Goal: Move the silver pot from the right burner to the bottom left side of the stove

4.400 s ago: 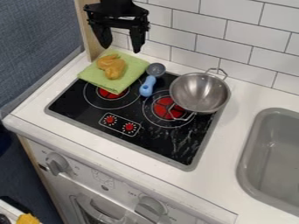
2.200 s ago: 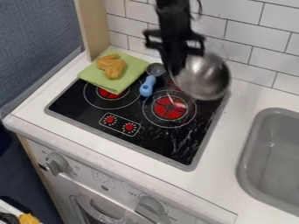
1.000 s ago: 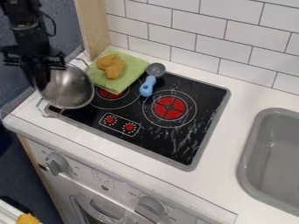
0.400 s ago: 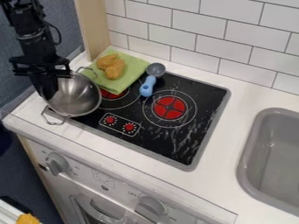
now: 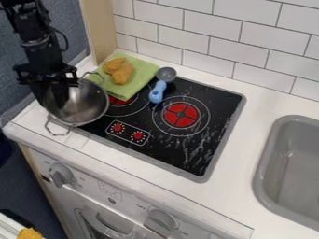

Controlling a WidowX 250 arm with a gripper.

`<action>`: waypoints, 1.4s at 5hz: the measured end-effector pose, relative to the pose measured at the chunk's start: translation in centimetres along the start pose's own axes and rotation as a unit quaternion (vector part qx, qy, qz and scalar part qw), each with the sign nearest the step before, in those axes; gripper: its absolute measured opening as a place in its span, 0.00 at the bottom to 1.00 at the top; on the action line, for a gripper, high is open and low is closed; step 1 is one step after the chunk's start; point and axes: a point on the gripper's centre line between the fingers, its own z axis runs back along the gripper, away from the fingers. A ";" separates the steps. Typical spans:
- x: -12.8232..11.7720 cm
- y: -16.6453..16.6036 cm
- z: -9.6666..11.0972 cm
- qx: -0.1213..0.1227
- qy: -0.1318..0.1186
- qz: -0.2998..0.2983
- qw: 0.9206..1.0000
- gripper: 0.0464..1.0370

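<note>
OK, my gripper hangs at the upper L of the view, pointing down at the near-L side of the stove, w/ its fingers parted, one on each side of the L wall of the silver pot. I can't tell whether either one touches the metal. Pot's right below & just R of the fingers, bowl up, over the stove's L edge, w/ one handle out over the white tabletop below them & the other up near the green cloth. I've got the toy chicken lying on that cloth, up & R of the fingers. Farther R of them, the spoon, blue handle toward me, lies partly on the stove. L burner is partly behind the pot, just R of the fingers; R burner is well R of them & uncovered. Grey sink is at far R, lower than the fingers in my view.
</note>
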 end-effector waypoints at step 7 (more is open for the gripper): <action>1.4 -4.7 5.0 0.020 -0.097 -0.161 0.982 0.96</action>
